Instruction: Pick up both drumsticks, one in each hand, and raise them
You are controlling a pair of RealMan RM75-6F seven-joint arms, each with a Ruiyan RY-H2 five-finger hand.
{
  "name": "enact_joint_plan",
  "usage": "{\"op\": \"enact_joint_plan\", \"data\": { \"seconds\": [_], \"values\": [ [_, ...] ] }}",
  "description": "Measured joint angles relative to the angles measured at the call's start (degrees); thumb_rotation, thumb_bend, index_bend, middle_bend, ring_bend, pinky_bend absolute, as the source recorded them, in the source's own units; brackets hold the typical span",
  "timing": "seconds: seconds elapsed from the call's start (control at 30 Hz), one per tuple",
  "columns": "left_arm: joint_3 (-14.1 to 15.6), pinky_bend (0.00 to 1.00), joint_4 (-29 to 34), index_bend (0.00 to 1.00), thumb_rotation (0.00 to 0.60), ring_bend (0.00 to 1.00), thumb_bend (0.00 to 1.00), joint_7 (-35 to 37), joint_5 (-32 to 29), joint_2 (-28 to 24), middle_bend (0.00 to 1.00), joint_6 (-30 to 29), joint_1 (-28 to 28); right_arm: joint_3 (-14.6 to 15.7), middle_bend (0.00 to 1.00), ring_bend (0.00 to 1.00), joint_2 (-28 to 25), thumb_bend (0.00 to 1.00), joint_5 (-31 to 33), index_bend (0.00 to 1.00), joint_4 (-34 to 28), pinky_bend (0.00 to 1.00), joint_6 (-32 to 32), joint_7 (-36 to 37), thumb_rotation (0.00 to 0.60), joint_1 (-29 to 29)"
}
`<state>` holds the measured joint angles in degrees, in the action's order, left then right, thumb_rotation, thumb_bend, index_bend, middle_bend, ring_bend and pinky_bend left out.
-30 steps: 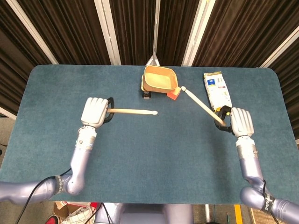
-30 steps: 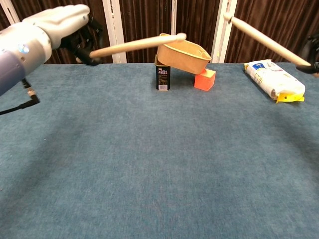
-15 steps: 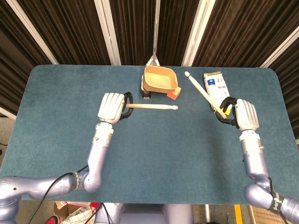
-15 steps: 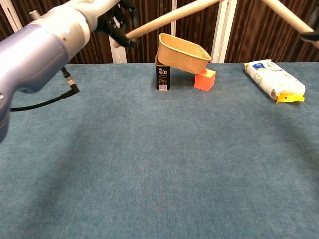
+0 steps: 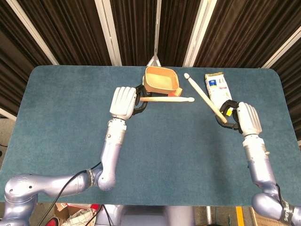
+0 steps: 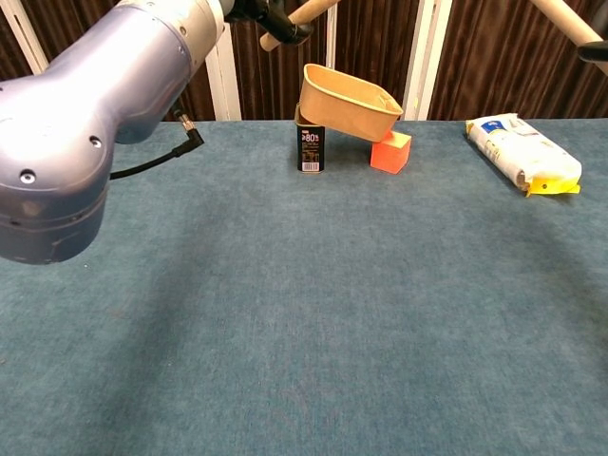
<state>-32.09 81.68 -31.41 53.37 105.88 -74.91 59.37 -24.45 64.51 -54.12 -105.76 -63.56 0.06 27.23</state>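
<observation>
Left hand (image 5: 124, 102) raised above the blue table (image 5: 66, 117), fingers curled around the butt of the left drumstick (image 5: 167, 99). Stick roughly level in the head view, tip toward 3 o'clock, passing in front of the tan bowl (image 5: 161, 80). In the chest view only the butt end (image 6: 296, 17) visible at the top edge, well above the table.

Right hand (image 5: 245, 118) also aloft, fingers wrapped around the lower end of the right drumstick (image 5: 202, 95). Stick slanted, tip toward 10 o'clock from the hand, crossing just beside the white snack bag (image 5: 217, 88) in the head view. In the chest view only a short length (image 6: 566, 19) at the top right corner, clear of the table.

On the table: tan bowl tilted, resting on a dark can (image 6: 310, 147) and an orange block (image 6: 390, 152) at its 3 o'clock. Snack bag lying flat, well apart at 3 o'clock from the block.
</observation>
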Motion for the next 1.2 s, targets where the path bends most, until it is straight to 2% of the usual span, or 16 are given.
{"op": "enact_joint_plan", "data": {
  "seconds": [0.47,0.73,1.2],
  "values": [
    [0.81,1.0,-0.37,0.67,0.6,0.94,0.57,-0.5,-0.63,0.72,0.77,-0.81,0.35,2.3,0.65,0.92,-1.92,0.43,-6.62,0.75,-2.0,0.85,-0.73,5.17,0.6,-1.78],
    [0.98,1.0,0.39,0.67,0.6,0.94,0.57,-0.54,-0.42,0.59,0.76,-0.94,0.63,4.1,0.65,0.92,-4.1,0.43,-11.81,0.76,-3.27,0.85,1.07,8.67,0.6,-2.02],
    [1.62,1.0,0.67,0.66,0.6,0.94,0.57,1.65,-0.19,-0.31,0.76,-0.2,-0.11,5.88,0.65,0.92,-4.74,0.43,-13.87,0.76,-2.92,0.85,2.64,11.93,0.6,-1.3]
  ]
}}
